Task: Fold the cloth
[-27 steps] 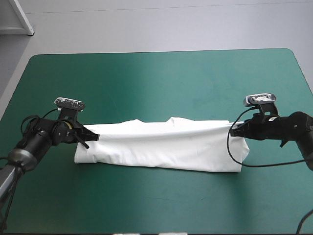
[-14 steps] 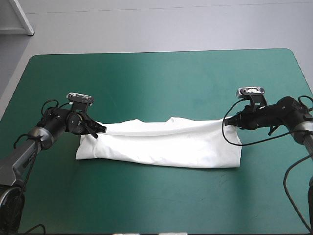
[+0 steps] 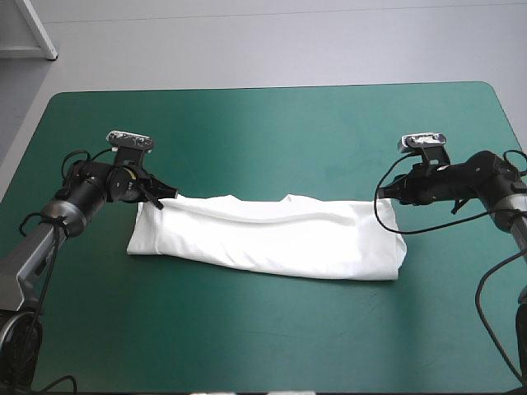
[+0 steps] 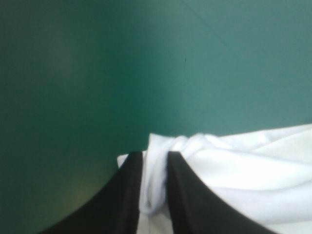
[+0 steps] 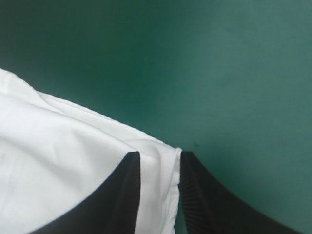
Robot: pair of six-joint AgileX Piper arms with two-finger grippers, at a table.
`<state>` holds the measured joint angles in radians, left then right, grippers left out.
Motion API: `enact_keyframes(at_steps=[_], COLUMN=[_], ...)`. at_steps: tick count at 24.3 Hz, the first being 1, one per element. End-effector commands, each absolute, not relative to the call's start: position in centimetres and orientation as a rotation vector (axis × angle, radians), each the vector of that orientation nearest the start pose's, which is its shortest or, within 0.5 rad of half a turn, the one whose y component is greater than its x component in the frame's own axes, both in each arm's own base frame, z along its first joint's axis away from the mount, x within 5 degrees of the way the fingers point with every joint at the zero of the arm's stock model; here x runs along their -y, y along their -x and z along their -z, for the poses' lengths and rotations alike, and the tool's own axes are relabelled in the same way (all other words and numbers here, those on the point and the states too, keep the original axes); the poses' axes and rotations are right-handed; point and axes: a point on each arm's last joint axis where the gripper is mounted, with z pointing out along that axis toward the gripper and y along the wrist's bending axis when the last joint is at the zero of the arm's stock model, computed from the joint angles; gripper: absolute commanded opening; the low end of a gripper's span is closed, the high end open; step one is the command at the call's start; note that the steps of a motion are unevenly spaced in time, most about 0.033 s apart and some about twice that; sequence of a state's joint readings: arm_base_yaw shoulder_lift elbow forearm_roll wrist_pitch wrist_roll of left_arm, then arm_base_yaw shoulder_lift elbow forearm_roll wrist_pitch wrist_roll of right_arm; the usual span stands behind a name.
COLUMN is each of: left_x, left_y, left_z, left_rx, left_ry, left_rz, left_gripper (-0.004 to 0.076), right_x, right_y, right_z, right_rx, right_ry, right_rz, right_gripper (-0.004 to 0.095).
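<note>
**White T-shirt** [image 3: 263,243] folded into a long band with soft lengthwise creases, lying flat across the middle of the teal-green desk [image 3: 263,123]. The left claw [image 3: 167,200] is opening at the band's far left corner, and the right claw [image 3: 389,191] has opened at its far right corner. Only the high view shows the whole band. The left wrist view shows cloth bunched between nearly closed black fingers [image 4: 129,190]. The right wrist view shows a smooth corner between parted fingers.

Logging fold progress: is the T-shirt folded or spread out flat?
Folded: the T-shirt lies as a long narrow band with layered edges, ends being let go by the left tool and right tool.
</note>
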<state>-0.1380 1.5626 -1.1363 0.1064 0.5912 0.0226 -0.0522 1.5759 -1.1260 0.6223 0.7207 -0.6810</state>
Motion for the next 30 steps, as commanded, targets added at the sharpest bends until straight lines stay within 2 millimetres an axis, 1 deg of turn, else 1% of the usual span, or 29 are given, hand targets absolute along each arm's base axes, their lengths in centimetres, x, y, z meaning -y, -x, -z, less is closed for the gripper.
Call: enact_keyframes(at_steps=[1,4,5,6,7,10,12,14,15,16,17,19,21,23,25,27,28,30], left_x=[4.0,4.1,4.2,4.3,4.3,4.7,5.8,6.9,8.3,9.2,10.6,13.8,16.5,18.4,18.8,19.0,19.0,19.2], left_y=[-33.6,-33.9,-34.0,-34.2,-34.3,-34.3,-33.7,-33.1,-32.5,-32.1,-31.7,-30.7,-30.2,-30.3,-30.7,-31.2,-31.5,-31.9], left_z=[-30.4,-31.4,-31.8,-32.7,-33.1,-33.8,-34.0,-34.0,-33.9,-33.9,-33.9,-33.8,-32.6,-30.6,-29.5,-28.4,-27.8,-26.7], left_rx=[-2.354,-2.317,-2.306,-2.28,-2.269,-2.283,-2.311,-2.327,-2.318,-2.302,-2.268,-2.241,-2.262,-2.322,-2.355,-2.38,-2.397,-2.437], left_ry=[-0.271,-0.274,-0.27,-0.253,-0.246,-0.242,-0.297,-0.371,-0.482,-0.524,-0.58,-0.66,-0.763,-0.818,-0.815,-0.807,-0.802,-0.808], left_rz=[-0.056,-0.051,-0.048,-0.027,-0.019,0.032,0.18,0.335,0.48,0.549,0.641,0.762,0.789,0.805,0.812,0.809,0.808,0.817], left_gripper=[0.0263,0.039,0.0412,0.043,0.043,0.043,0.0393,0.0304,0.0169,0.0081,0.0024,0.0019,0.0019,0.0019,0.0019,0.0019,0.0019,0.0019], right_x=[-1.7,-1.7,-1.7,-1.8,-1.9,-1.9,-1.7,-1.6,-1.6,-1.6,-1.7,-1.6,-1.4,-1.2,-1.2,-1.2,-1.2,-1.2], right_y=[-33.4,-33.6,-33.7,-33.7,-33.7,-33.6,-33.0,-32.2,-31.2,-30.7,-29.6,-27.5,-25.7,-24.6,-24.1,-23.8,-23.7,-23.4], right_z=[-30.0,-30.9,-31.2,-31.8,-32.0,-32.5,-33.1,-34.0,-35.3,-35.9,-37.3,-39.4,-40.5,-40.5,-39.7,-38.5,-37.4,-36.2], right_rx=[-2.354,-2.331,-2.324,-2.315,-2.314,-2.327,-2.345,-2.332,-2.305,-2.287,-2.244,-2.194,-2.189,-2.224,-2.246,-2.271,-2.29,-2.299], right_ry=[0.311,0.324,0.327,0.339,0.346,0.351,0.344,0.346,0.319,0.319,0.32,0.28,0.262,0.275,0.26,0.235,0.222,0.203], right_rz=[-0.387,-0.383,-0.383,-0.387,-0.392,-0.405,-0.383,-0.356,-0.344,-0.337,-0.326,-0.3,-0.249,-0.22,-0.222,-0.234,-0.241,-0.246], right_gripper=[0.0316,0.0316,0.0316,0.0316,0.0316,0.0312,0.027,0.0211,0.0124,0.0077,-0.002,-0.0006,-0.0006,-0.0006,-0.0012,-0.0016,-0.0016,-0.0016])
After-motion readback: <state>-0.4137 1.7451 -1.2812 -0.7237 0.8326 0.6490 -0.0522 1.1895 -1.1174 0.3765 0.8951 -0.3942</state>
